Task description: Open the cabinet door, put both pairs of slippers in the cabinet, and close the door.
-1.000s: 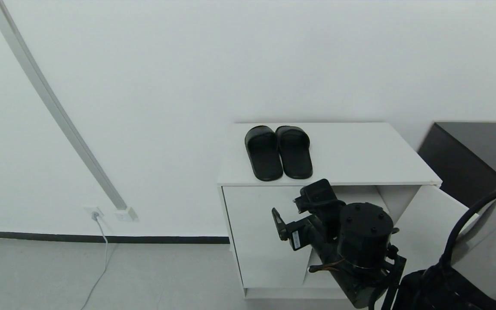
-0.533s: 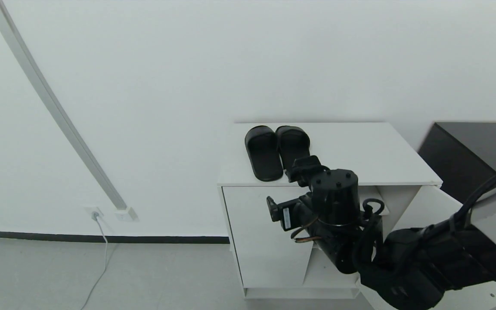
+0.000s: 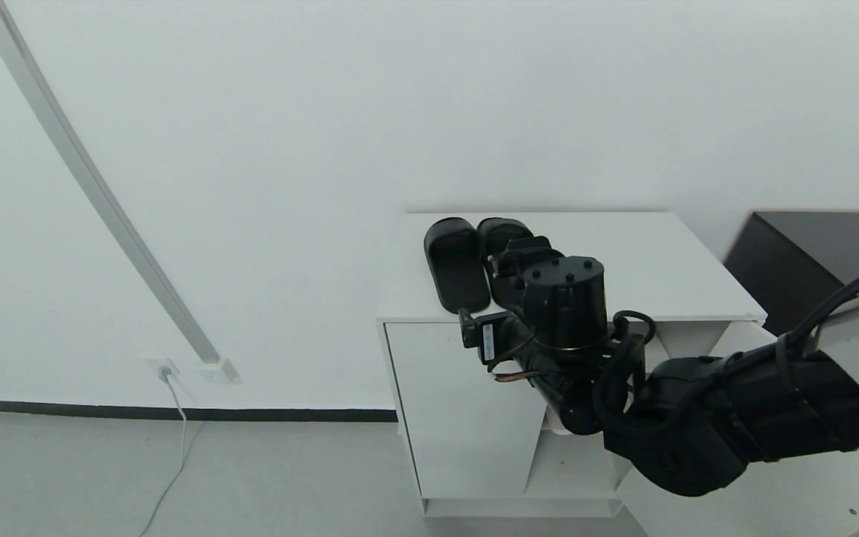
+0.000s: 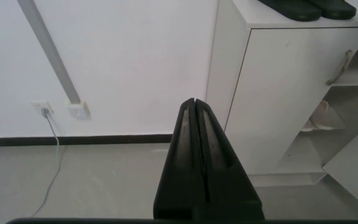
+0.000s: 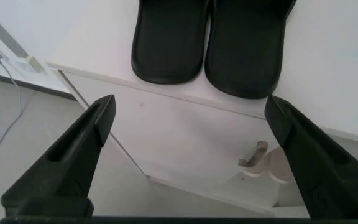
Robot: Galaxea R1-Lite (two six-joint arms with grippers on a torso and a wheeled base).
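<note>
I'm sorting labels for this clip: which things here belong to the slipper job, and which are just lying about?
Job: black slippers, cabinet, right claw.
Lying about: wall socket, cable, slanted wall strip, dark box.

The right pincer (image 5: 190, 107) has risen from in front of the cabinet door (image 3: 452, 403) to just in front of the black slippers (image 3: 456, 262)

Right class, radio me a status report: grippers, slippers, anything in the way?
Right gripper open, jaws facing the black slippers. Left gripper shut, empty, off from the cabinet. Slippers paired on the cabinet top. Nothing between.
</note>
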